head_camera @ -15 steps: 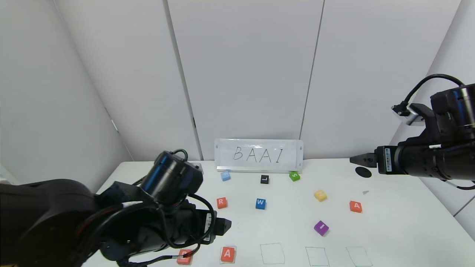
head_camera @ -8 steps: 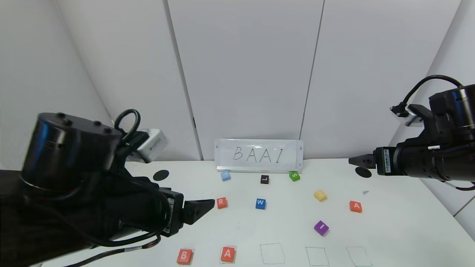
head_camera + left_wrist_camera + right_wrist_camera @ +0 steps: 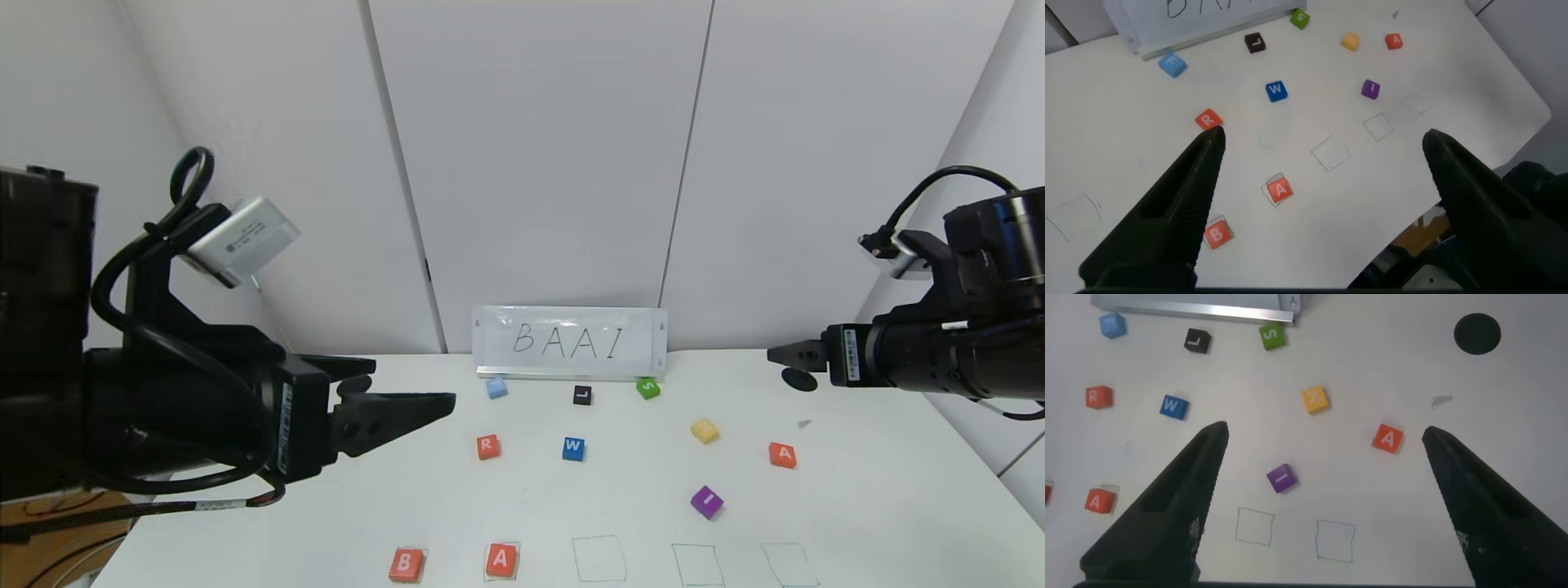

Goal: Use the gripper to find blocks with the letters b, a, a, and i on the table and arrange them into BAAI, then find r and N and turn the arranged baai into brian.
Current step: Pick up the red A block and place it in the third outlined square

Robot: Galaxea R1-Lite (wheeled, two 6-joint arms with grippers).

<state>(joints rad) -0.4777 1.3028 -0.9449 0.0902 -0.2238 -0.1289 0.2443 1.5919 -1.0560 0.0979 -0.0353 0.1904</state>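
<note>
On the white table point(image 3: 571, 506), an orange-red B block point(image 3: 406, 563) and an A block point(image 3: 501, 560) lie at the front, the A inside a drawn square. A second A block point(image 3: 782, 455) and the purple I block point(image 3: 706, 501) lie to the right. The R block point(image 3: 487, 446) sits mid-table. My left gripper point(image 3: 412, 382) is open and empty, raised above the table's left side; its wrist view shows B point(image 3: 1216, 234), A point(image 3: 1280, 190) and R point(image 3: 1208, 120) below. My right gripper point(image 3: 771, 354) is open and empty, high over the back right; its wrist view shows A point(image 3: 1388, 438) and I point(image 3: 1280, 478).
A blue W block point(image 3: 573, 448), a yellow block point(image 3: 704, 429), a green S point(image 3: 647, 388), a black L point(image 3: 581, 395) and a light blue block point(image 3: 496, 387) lie about. A BAAI sign point(image 3: 569, 341) stands at the back. Three drawn squares point(image 3: 599, 559) at the front hold nothing. A black spot point(image 3: 798, 379) lies under the right gripper.
My left arm has risen and drawn back to the left from low over the front blocks, uncovering the B block. The right arm has barely moved.
</note>
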